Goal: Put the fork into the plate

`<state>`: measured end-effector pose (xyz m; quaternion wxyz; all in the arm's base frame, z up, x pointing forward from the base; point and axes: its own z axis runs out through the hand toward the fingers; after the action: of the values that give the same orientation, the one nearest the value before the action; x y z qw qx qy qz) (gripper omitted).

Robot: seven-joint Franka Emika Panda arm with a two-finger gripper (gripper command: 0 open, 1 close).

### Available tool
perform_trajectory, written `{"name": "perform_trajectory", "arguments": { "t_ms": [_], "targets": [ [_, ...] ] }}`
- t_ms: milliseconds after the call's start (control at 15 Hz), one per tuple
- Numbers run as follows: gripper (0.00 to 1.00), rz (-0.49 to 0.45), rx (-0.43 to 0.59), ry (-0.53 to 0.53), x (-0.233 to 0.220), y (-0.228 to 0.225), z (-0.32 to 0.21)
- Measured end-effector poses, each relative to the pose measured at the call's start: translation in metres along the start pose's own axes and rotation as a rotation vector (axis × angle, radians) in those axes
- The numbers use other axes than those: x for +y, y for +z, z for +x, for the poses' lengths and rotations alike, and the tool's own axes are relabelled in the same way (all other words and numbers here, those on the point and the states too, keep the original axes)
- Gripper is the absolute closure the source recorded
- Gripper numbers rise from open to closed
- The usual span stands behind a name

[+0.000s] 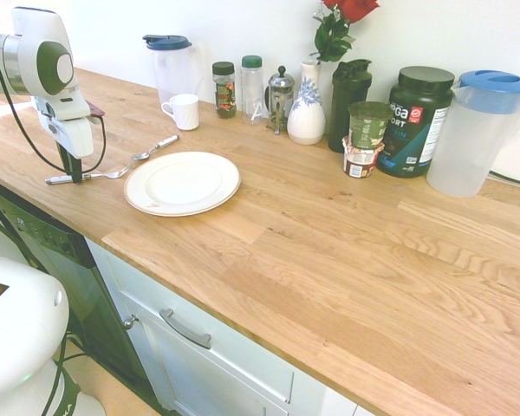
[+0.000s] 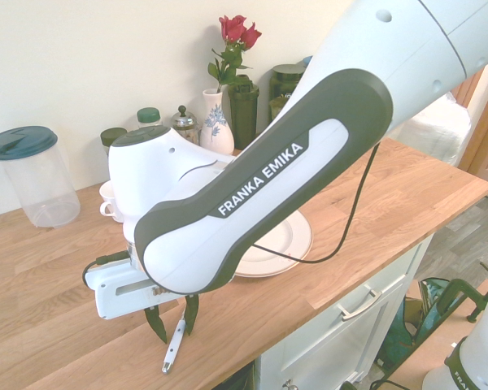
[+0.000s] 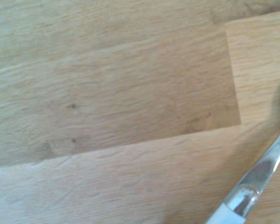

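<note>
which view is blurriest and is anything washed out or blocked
Wrist view: softest, fork handle smeared with glare. First exterior view: sharp, but the wall behind the pitcher is blown out. Second exterior view: the arm hides most of the plate.

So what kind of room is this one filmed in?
Most likely a kitchen: a wooden countertop over white cabinet drawers, with a plate, fork, mug and a French press on it.

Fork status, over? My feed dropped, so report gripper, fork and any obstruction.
Gripper down over fork handle, fingers astride it. Fork flat on counter beside plate. Spoon lies behind, off the path.
</note>
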<state>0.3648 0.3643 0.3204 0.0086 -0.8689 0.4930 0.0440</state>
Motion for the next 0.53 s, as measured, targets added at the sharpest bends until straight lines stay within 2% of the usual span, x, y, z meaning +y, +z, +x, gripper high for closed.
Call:
{"name": "perform_trajectory", "arguments": {
  "t_ms": [533],
  "targets": [
    [1.00, 0.000, -0.005, 0.007, 0.0004, -0.0004, -0.0011]
  ]
}}
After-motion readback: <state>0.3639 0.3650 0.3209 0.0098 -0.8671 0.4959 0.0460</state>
